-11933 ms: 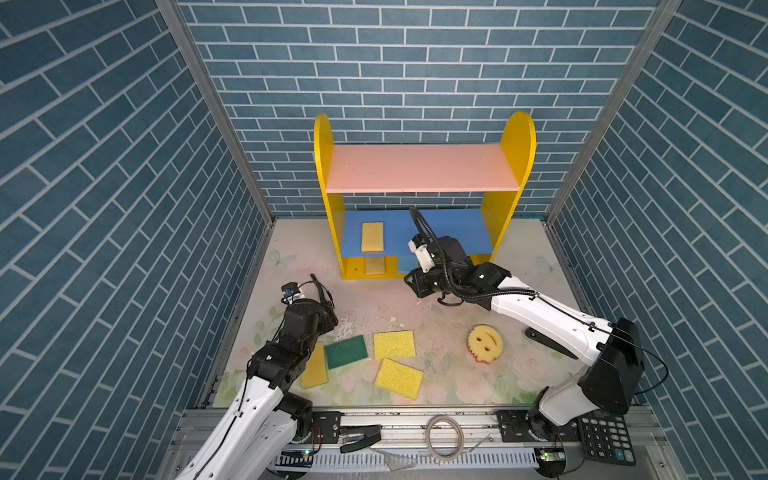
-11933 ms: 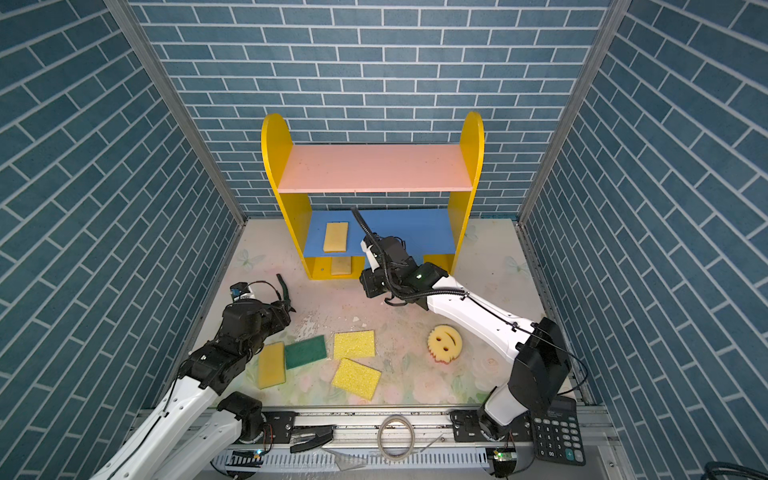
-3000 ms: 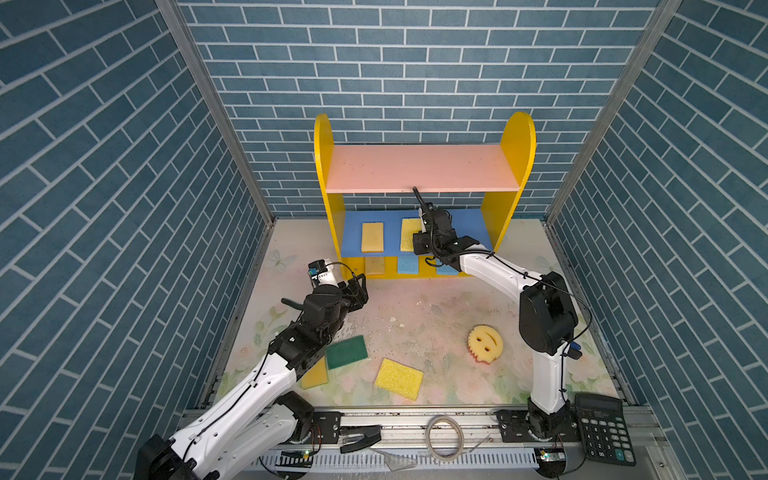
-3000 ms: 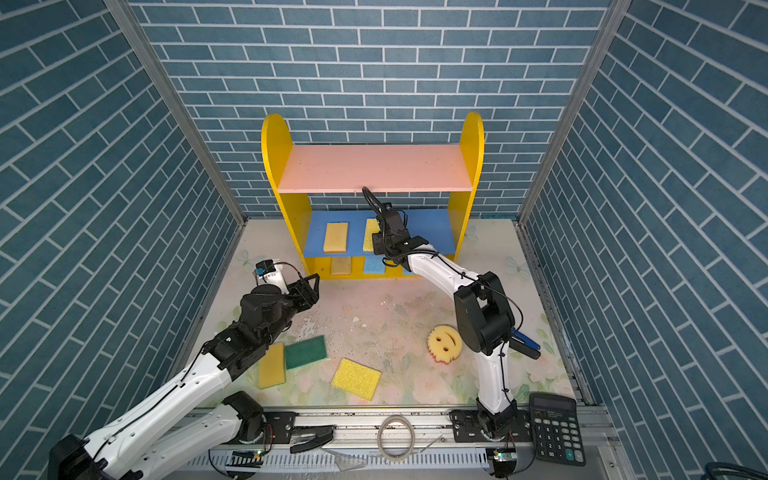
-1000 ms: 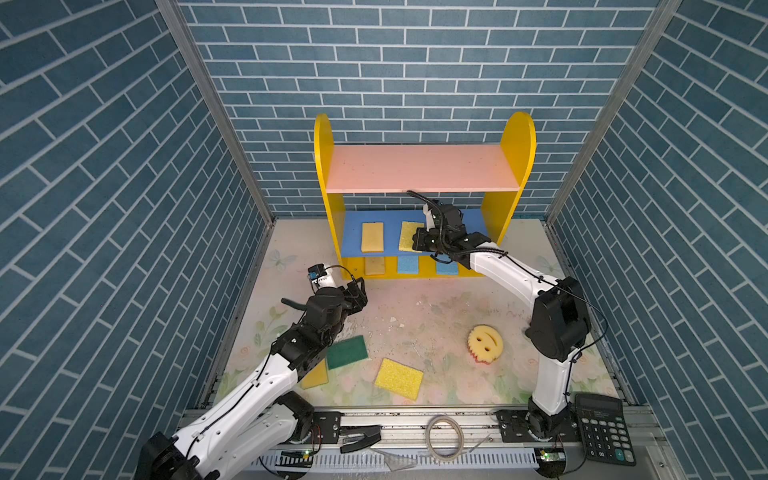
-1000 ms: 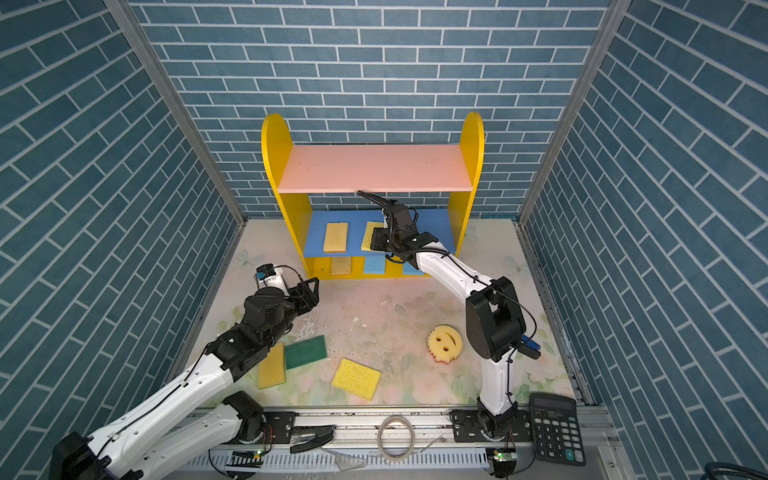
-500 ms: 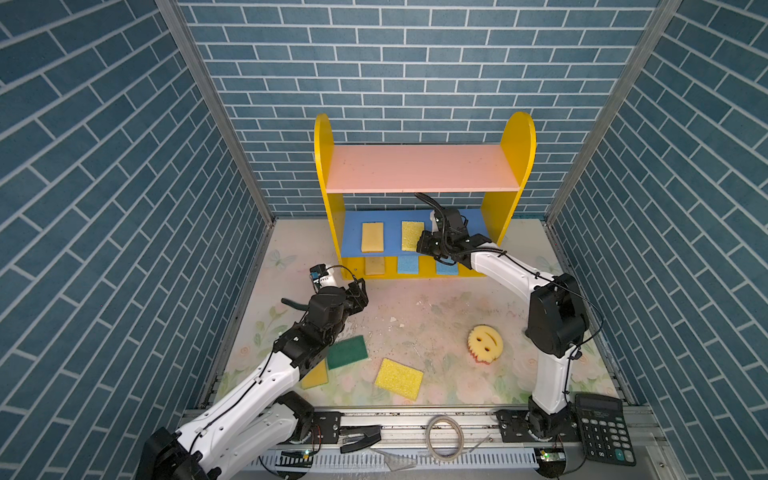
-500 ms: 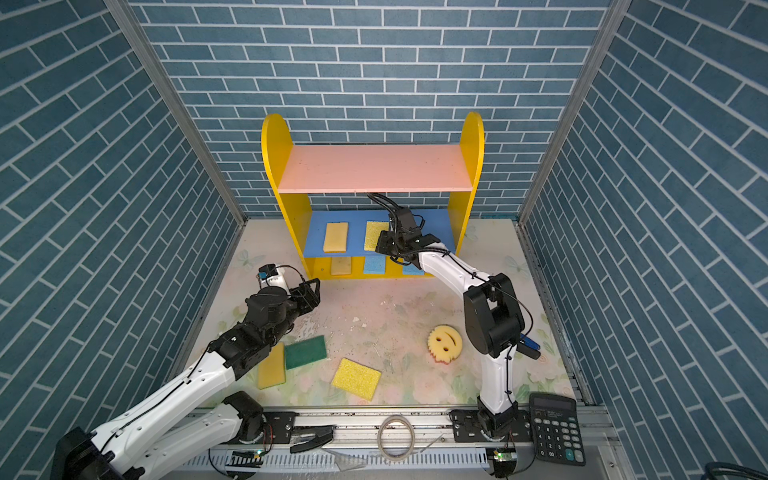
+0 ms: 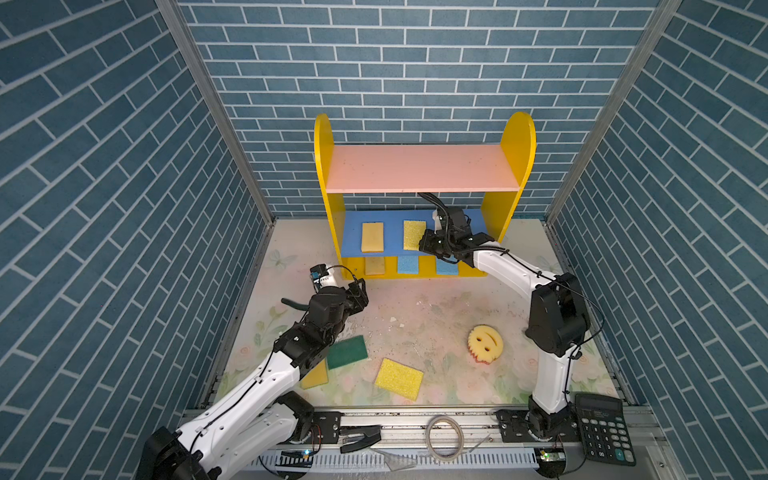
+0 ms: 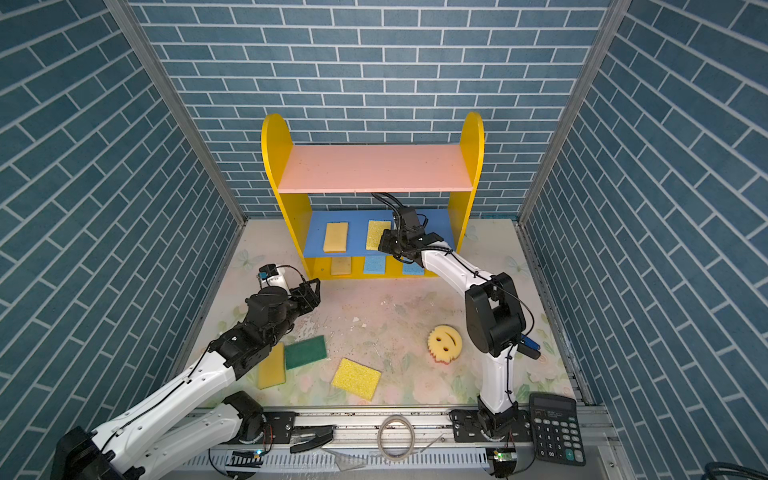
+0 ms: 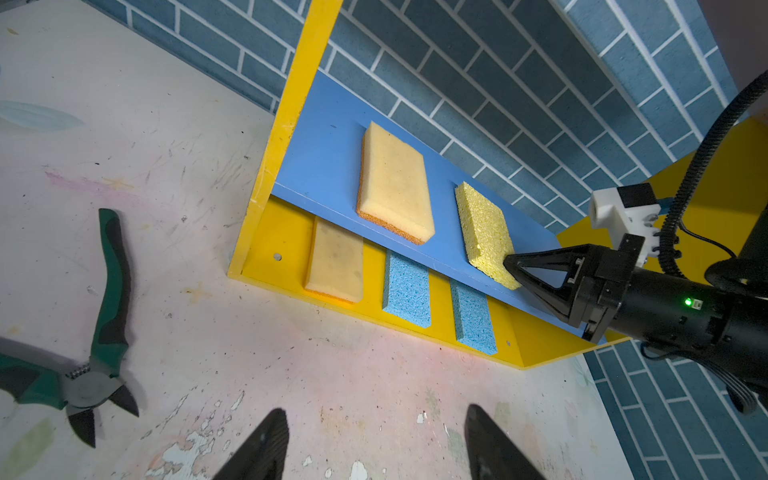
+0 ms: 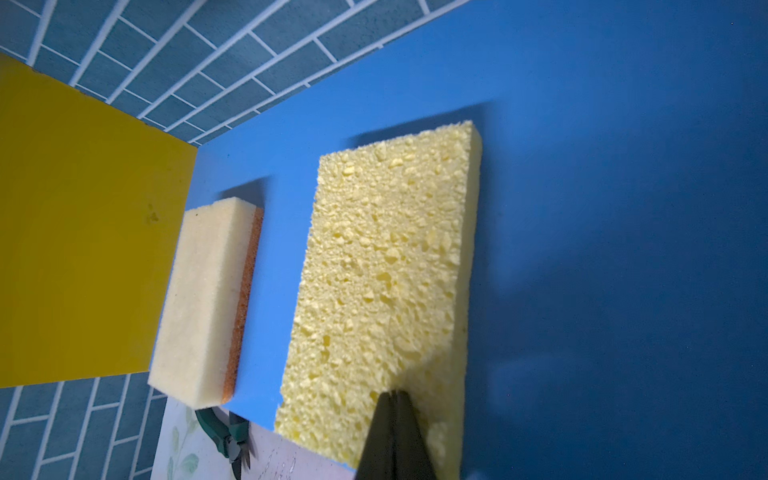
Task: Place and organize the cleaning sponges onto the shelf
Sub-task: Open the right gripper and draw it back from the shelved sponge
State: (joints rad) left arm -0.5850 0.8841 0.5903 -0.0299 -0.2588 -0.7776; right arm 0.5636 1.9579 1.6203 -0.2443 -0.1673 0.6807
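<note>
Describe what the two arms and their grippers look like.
The left arm and right arm have white link shells and black joint housings. The left gripper and right gripper carry black, pointed triangular fingers. On the right wrist, a black corrugated cable passes a white block, and a green light glows.

No text can be read anywhere (the calculator (image 9: pixel 604 430) keys are too small to tell).

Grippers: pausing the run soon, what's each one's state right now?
Left gripper: open, empty.
Right gripper: shut, tips against the yellow sponge, not gripping it.
</note>
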